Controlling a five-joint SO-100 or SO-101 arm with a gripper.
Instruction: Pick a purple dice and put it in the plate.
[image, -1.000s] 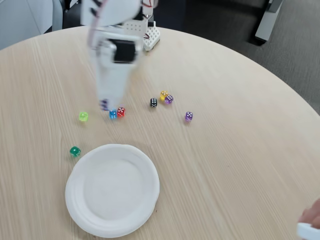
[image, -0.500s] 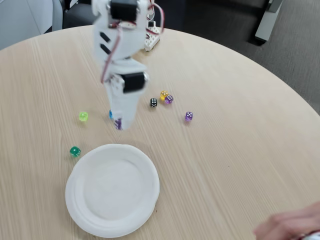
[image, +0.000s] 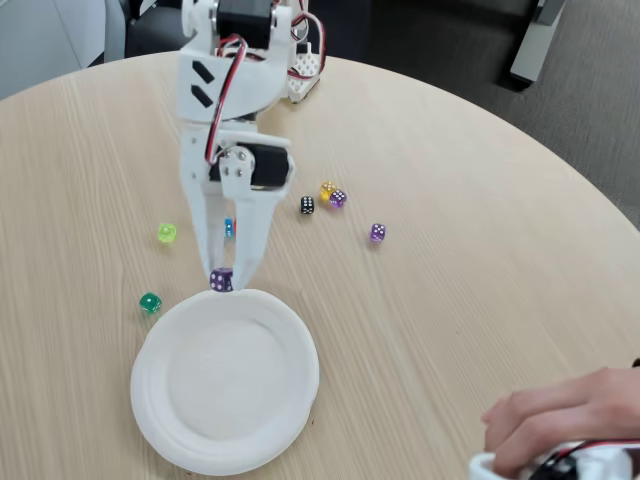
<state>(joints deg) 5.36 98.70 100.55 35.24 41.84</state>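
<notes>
Pick-up judged complete: the end effector (image: 222, 279) is clamped on the purple dice (image: 221, 280), held at the far rim of the plate (image: 225, 450); carrying it over the plate and releasing remain outstanding.

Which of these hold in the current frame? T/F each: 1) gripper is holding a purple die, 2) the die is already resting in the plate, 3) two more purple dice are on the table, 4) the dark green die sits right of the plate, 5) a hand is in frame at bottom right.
1. True. The gripper is shut on the purple dice.
2. False. It is held at the far rim of the plate, not resting in the plate's middle.
3. True. One lighter purple die lies beside the yellow die, another apart.
4. False. The dark green die sits left of the plate.
5. True. A person's hand rests there.
</notes>
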